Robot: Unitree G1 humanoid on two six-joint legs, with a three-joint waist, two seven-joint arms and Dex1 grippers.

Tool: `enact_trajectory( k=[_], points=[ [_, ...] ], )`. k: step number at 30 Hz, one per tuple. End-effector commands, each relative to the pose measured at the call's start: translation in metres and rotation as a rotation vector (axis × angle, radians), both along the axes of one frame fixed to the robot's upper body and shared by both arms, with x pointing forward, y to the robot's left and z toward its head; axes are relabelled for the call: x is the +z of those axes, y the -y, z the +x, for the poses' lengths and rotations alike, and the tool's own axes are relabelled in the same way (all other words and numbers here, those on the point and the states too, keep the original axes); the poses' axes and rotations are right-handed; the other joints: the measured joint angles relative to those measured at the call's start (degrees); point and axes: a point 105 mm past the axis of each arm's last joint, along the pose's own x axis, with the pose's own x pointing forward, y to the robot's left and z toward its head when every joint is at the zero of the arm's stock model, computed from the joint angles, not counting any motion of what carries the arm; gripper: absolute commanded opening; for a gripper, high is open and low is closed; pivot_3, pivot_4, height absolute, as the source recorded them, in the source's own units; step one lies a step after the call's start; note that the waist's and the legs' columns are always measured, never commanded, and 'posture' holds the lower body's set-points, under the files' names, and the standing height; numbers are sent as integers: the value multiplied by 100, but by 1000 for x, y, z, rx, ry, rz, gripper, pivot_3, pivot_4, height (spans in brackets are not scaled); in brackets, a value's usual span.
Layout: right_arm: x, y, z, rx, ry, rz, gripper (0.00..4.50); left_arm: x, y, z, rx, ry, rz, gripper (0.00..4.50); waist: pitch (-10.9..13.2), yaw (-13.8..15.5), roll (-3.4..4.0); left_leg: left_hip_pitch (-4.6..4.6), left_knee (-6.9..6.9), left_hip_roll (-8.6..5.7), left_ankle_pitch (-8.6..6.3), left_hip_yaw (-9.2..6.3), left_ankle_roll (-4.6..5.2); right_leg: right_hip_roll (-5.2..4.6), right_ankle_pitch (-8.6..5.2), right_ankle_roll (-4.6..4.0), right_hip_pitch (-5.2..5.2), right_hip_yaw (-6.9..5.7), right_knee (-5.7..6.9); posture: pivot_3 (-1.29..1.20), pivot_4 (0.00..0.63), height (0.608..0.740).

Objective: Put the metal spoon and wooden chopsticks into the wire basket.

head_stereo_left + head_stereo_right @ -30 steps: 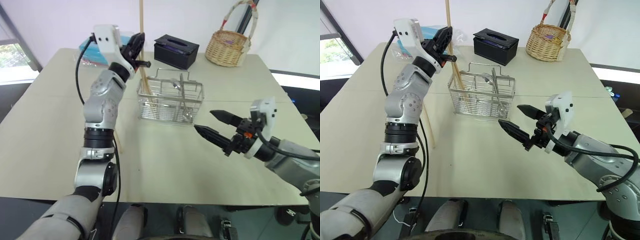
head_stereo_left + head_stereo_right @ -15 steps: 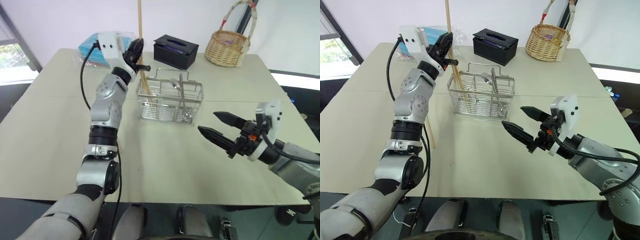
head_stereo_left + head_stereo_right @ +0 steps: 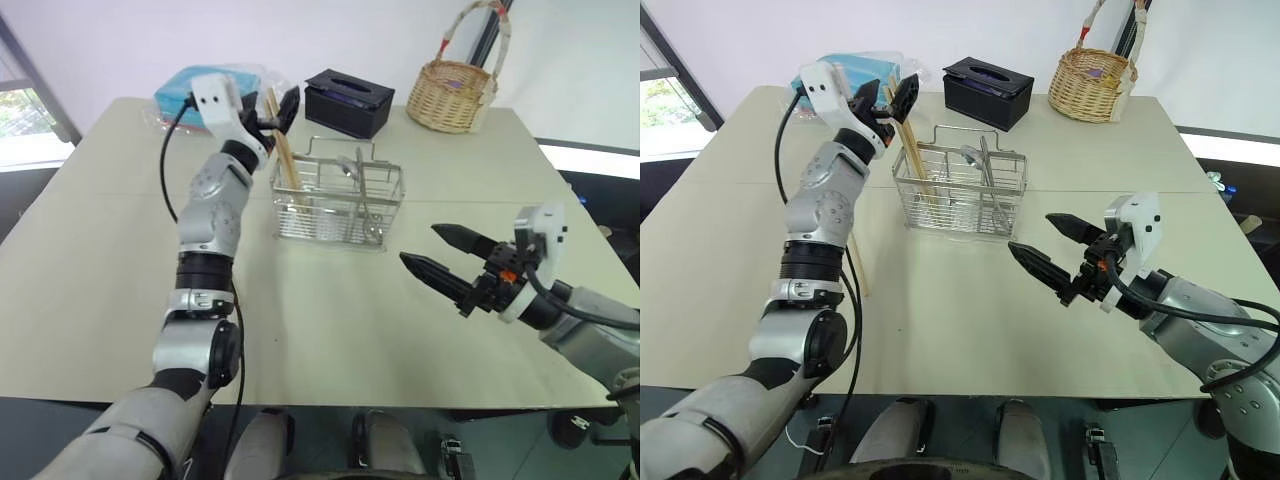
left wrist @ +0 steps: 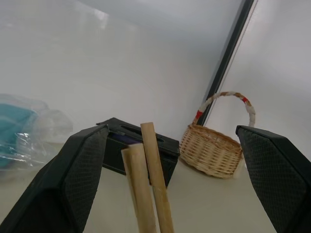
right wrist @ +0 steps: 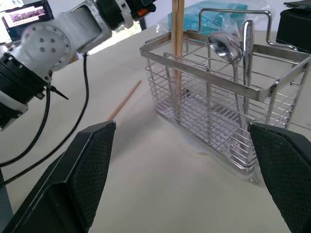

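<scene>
The wire basket (image 3: 340, 208) stands mid-table. Two wooden chopsticks (image 3: 284, 152) lean upright in its left end, and their tops (image 4: 146, 160) sit between the wide-apart fingers (image 4: 82, 165) of my left gripper (image 3: 270, 108), which is open and not gripping them. The metal spoon (image 5: 222, 44) stands bowl-up inside the basket beside another slim metal handle. One more chopstick (image 5: 124, 102) lies flat on the table, left of the basket and behind my left arm. My right gripper (image 3: 419, 244) hovers open and empty to the right of the basket, nearer me, pointing toward it.
Along the far side of the table are a black tissue box (image 3: 350, 100), a woven wicker basket (image 3: 458, 95) with a tall handle, and a blue packet in clear plastic (image 3: 180, 95). The table (image 3: 330, 330) is bare in front of the basket.
My left gripper has opened and the chopsticks, which stuck up high above it, have slid down into the basket. The right gripper has stayed where it was.
</scene>
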Motion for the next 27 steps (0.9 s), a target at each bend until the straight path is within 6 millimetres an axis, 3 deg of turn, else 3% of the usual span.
enact_trajectory(
  k=[1, 4, 6, 8, 11, 19, 27],
  points=[
    [8, 0, 2, 0, 46, 6, 4500, 43, -27, -14, 62, 99, 26, 4453, 0, -9, 1, 0, -1, 0, 0, 1, 0, 3, 0, 0, 0, 1, -2, 0, 150, 661],
    [5, -3, 4, 18, 45, -3, 4500, 62, -63, -20, 133, 65, 35, 4453, 0, -11, 3, 4, -4, 4, 0, -1, 0, 10, 0, -1, -2, 2, 3, 0, 150, 661],
    [3, -5, 5, 31, 46, -10, 4500, 65, -77, -21, 155, 20, 15, 4453, 1, -9, 4, 4, -4, 7, 0, -5, 0, 19, 1, -2, -5, 1, 4, 0, 150, 661],
    [1, -7, 6, 45, 45, -12, 4500, 52, -96, -15, 240, -117, 55, 4453, 1, 7, 5, 5, -3, 8, 0, -5, 0, 20, 1, -3, -2, 1, 5, 0, 150, 661],
    [-2, -12, 10, 75, 42, -15, 4500, -13, -130, -10, 428, -528, 188, 4453, -1, 10, 8, 16, -1, 4, 0, -7, -1, 20, 1, -2, 11, 1, 5, 0, 150, 661],
    [-4, -22, 15, 142, 44, -28, 4500, -100, -120, -24, 396, -936, 232, 4453, 5, 8, -5, 6, -2, 3, 3, -10, -8, 20, 2, -4, -4, 4, 9, 0, 150, 661],
    [-8, -31, 11, 164, 31, -14, 4500, -142, -111, -21, 353, -1114, 219, 4453, 5, 3, -5, 7, -6, 5, 5, -6, -13, 19, 3, -5, -14, 8, 20, 0, 150, 661]
  ],
)
